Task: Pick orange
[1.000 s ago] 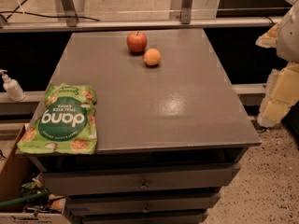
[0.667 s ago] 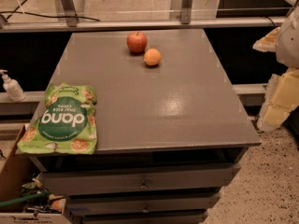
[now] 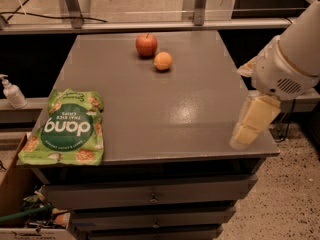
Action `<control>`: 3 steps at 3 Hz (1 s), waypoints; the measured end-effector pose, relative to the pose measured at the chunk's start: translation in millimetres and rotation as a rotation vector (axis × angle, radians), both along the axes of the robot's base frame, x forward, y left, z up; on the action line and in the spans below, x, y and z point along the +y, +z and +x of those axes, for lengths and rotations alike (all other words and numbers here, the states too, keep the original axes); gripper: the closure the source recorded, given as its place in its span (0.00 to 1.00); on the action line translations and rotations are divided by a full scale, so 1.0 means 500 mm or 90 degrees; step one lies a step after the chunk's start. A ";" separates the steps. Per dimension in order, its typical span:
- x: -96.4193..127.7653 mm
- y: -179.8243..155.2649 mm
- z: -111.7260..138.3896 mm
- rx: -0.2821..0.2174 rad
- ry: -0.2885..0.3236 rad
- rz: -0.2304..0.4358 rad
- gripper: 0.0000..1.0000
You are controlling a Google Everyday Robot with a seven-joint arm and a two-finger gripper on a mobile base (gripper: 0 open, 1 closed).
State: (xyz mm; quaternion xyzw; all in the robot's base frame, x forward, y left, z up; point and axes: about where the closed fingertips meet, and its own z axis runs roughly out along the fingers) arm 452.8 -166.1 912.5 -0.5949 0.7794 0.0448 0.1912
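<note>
The orange [image 3: 163, 61] is a small round pale orange fruit on the far middle of the grey table top [image 3: 165, 109]. A red apple [image 3: 146, 45] with a stem sits just behind it to the left, close but apart. My gripper [image 3: 251, 124] hangs from the white arm [image 3: 292, 54] at the right edge of the table, near the front right corner. It points down and is well to the right of and nearer than the orange. It holds nothing that I can see.
A green bag of rice chips [image 3: 67, 128] lies on the table's front left corner. Drawers [image 3: 150, 196] sit below the top. A soap dispenser [image 3: 12, 91] and a cardboard box [image 3: 20, 204] are on the left. A rail [image 3: 150, 25] runs behind the table.
The arm and gripper have moved left, from beside the table to over its right edge. The orange, apple and bag have not moved.
</note>
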 end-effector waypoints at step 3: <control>0.208 -0.102 0.226 -0.063 -0.088 0.157 0.00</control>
